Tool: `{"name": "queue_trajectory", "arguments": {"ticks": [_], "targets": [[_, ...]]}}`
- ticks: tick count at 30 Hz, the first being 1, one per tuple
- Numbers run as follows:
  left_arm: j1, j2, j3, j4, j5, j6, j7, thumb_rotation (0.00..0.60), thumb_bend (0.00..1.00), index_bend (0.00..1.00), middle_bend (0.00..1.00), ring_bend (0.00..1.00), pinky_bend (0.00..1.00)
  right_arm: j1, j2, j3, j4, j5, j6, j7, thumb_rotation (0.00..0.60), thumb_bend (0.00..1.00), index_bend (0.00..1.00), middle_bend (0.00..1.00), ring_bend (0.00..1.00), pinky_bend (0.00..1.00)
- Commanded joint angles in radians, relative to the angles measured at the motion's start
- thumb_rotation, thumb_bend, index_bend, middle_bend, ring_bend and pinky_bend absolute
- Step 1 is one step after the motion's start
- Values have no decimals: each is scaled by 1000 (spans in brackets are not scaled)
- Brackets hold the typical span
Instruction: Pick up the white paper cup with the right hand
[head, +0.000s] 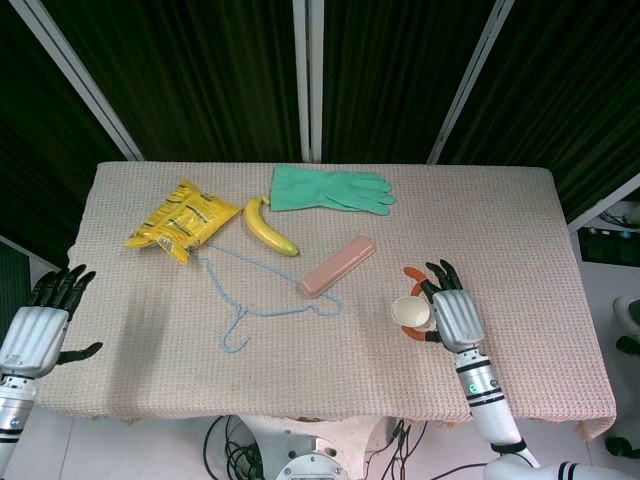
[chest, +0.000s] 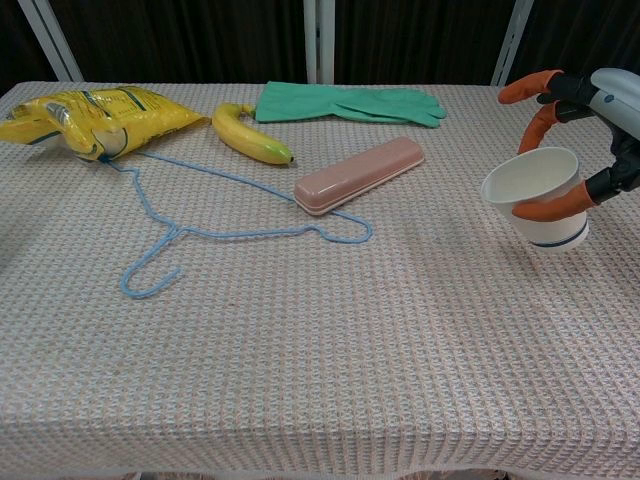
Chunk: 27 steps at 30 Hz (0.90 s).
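Note:
The white paper cup (chest: 535, 198) hangs above the table's right side, mouth tilted toward the upper left, its blue base band showing. My right hand (chest: 592, 140) grips it, with orange-tipped fingers (chest: 545, 210) wrapped around its wall. From the head view the cup (head: 409, 311) shows its open mouth just left of the right hand (head: 447, 315). My left hand (head: 38, 325) hovers off the table's left edge, fingers spread and holding nothing.
A pink case (head: 337, 265), a blue wire hanger (head: 262, 298), a banana (head: 267, 227), a yellow snack bag (head: 180, 218) and a green rubber glove (head: 330, 189) lie across the left and middle of the woven tablecloth (head: 520, 230).

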Motion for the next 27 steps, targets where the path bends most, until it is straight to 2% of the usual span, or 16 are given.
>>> {"name": "queue_trajectory", "arguments": {"ticks": [1,9,16,22,27], "targets": [[-1,-2,0,1,-2,-3,4,600,47,0,0,0,0,-49,7,-26,185,-171,19,474,600,56,197,495,103,0],[-6,-11,0,7,-6,-10,13,600,47,0,0,0,0,-62,-63,-78,452,-262,42,727,600,19,198,480,103,0],[-3,-15,-2,13,1,4,8,600,48,1,0,0,0,-74,-136,-101,642,-326,115,810,600,0,166,439,90,0],[-3,-16,-1,16,1,5,7,600,47,1,0,0,0,-85,-160,-105,705,-333,140,855,600,0,158,430,88,0],[-2,-14,0,14,0,5,6,600,47,1,0,0,0,-101,-158,-116,727,-328,140,872,600,0,53,396,58,0]]}}
